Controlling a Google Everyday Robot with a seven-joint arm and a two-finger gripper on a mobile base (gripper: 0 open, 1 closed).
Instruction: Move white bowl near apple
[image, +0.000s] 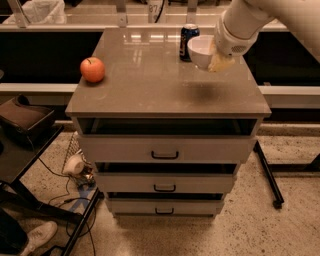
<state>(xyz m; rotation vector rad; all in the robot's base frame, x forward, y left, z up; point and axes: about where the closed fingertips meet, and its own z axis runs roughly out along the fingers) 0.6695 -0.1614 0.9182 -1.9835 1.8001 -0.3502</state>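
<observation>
Gripper: over the counter's right rear corner, jaws pinching the white bowl by its rim, bowl held in the air.
Risk: the glossy rim may slip, the bowl could clip the soda can, or it could bump the apple off the left edge.

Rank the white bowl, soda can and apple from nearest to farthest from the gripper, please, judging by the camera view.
1. white bowl, held by the gripper, raised at right rear.
2. soda can, just behind the bowl, leftward.
3. apple, far left.

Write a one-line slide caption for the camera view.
The gripper holds the white bowl above the cabinet top beside a soda can; apple waits at left edge.
</observation>
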